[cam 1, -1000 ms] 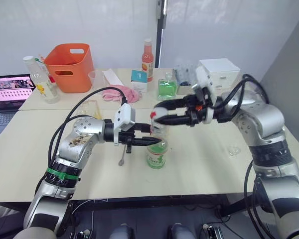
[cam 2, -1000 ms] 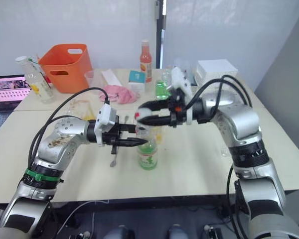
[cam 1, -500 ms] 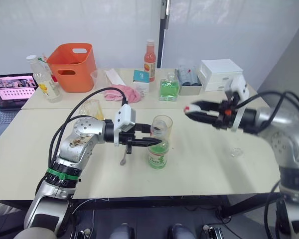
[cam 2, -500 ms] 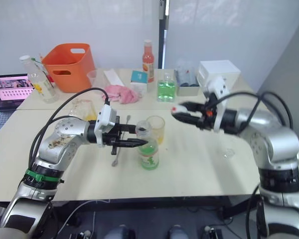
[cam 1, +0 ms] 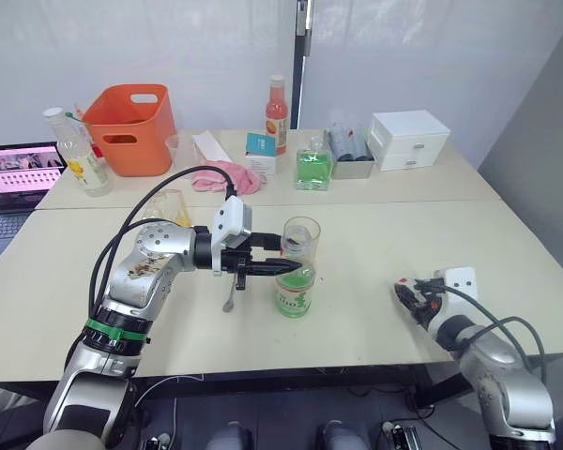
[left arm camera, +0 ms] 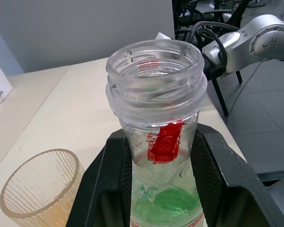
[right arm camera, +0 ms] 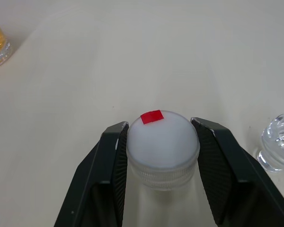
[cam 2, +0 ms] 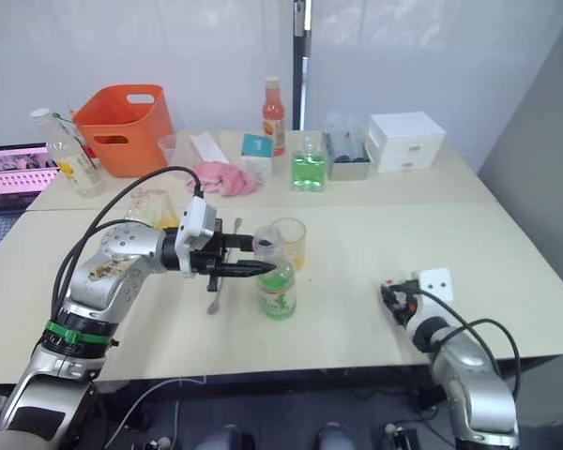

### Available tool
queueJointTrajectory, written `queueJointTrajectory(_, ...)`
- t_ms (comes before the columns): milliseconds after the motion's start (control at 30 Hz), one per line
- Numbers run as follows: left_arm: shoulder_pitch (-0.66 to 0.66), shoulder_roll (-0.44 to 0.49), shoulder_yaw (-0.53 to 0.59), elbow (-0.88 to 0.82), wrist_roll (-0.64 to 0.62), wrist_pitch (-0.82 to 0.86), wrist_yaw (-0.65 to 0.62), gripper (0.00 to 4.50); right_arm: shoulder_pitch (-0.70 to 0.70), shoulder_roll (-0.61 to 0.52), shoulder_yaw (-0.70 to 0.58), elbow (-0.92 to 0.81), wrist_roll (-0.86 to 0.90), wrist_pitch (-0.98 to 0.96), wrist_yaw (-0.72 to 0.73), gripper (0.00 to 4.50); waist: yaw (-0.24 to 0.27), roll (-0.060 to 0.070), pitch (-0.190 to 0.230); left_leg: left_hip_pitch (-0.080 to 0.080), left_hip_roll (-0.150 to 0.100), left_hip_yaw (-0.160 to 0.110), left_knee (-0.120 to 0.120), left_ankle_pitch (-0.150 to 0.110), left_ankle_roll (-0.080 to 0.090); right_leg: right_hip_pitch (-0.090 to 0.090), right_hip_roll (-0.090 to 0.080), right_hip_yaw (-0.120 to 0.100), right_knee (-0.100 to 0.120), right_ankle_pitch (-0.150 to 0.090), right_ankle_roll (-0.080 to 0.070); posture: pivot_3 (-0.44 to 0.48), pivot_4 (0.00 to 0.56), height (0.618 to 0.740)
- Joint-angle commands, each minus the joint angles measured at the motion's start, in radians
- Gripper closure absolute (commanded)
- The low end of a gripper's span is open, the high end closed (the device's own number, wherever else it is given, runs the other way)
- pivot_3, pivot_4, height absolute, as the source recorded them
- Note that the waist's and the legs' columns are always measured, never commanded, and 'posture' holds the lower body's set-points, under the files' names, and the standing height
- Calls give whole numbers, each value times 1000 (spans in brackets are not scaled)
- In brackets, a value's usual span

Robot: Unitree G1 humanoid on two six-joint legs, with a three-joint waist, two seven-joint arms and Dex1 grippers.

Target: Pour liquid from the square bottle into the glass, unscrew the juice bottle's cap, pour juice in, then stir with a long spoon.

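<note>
The juice bottle [cam 1: 294, 291] stands upright mid-table with its mouth open, and my left gripper [cam 1: 294, 271] is shut on its neck. Close behind it is the glass [cam 1: 301, 239], holding a little yellow liquid. My right gripper [right arm camera: 163, 151] is shut on the white cap [right arm camera: 163, 139], low over the table near its front right edge [cam 1: 408, 292]. The long spoon [cam 1: 231, 291] lies on the table to the left of the juice bottle. Further left and back, behind my left arm, stands the square bottle [cam 1: 174, 206].
Along the back are an orange basket [cam 1: 129, 127], a pink cloth [cam 1: 227, 176], an orange-red bottle [cam 1: 278, 112], a green square bottle [cam 1: 312, 167] and a white drawer box [cam 1: 410, 139]. A laptop [cam 1: 19, 173] sits far left. A small clear glass piece [right arm camera: 279, 142] lies beside the right gripper.
My right arm has swung from over the juice bottle's mouth out to the right and down to the table's front right, carrying the cap. The left gripper and bottle have stayed put.
</note>
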Motion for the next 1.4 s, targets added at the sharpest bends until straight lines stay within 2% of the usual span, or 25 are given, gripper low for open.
queueJointTrajectory(33, -6, 15, -9, 18, 28, 13, -5, 3097, -15, 4, -12, 29, -6, -48, -6, 2840, 0, 0, 0, 0, 0, 0, 0, 0, 0, 0, 0, 0, 0, 0, 0, 0, 150, 715)
queueJointTrajectory(500, -12, 15, -7, 26, 34, 11, -11, 3097, -18, 41, 24, 55, 25, -31, 32, 2840, -1, 0, 0, 0, 0, 0, 0, 0, 0, 0, 0, 0, 0, 0, 0, 0, 150, 715)
queueJointTrajectory(567, -13, 15, -7, 29, 35, 9, -10, 3097, -20, 43, 23, 60, 26, -33, 33, 1867, -1, 0, 0, 0, 0, 0, 0, 0, 0, 0, 0, 0, 0, 0, 0, 0, 150, 715)
queueJointTrajectory(700, -7, 18, -6, 22, 35, 8, -10, 3097, -27, 43, 15, 52, 40, -43, 45, 489, -1, 0, 0, 0, 0, 0, 0, 0, 0, 0, 0, 0, 0, 0, 0, 0, 150, 715)
queueJointTrajectory(767, -6, 19, -5, 23, 34, 7, -10, 3097, -31, 40, 14, 44, 48, -51, 52, 29, 0, 0, 0, 0, 0, 0, 0, 0, 0, 0, 0, 0, 0, 0, 0, 0, 150, 715)
queueJointTrajectory(833, -6, 19, -5, 23, 34, 8, -10, 3097, -31, 37, 13, 37, 57, -56, 57, 29, -1, 0, 0, 0, 0, 0, 0, 0, 0, 0, 0, 0, 0, 0, 0, 0, 150, 715)
queueJointTrajectory(1133, -18, 71, 41, 22, 0, 30, -38, 3097, -104, -66, -8, -200, 183, -6, 143, 29, -5, 0, 0, 0, 1, -3, 0, 0, 0, -1, 1, 0, 1, 0, 0, 0, 150, 715)
queueJointTrajectory(1267, -69, 128, 86, 37, -30, 65, -48, 3097, -132, -129, 24, -311, 288, 109, 185, 29, -2, 0, 0, -1, 1, -3, 0, 0, 0, -1, 1, -1, 1, 0, 0, 0, 150, 715)
queueJointTrajectory(1400, -127, 166, 99, 110, -4, 33, -52, 3097, -153, -164, 66, -351, 351, 197, 193, 29, 0, -1, 0, -2, 0, -3, 0, 0, 0, -2, 1, -1, 1, 0, 0, 0, 150, 715)
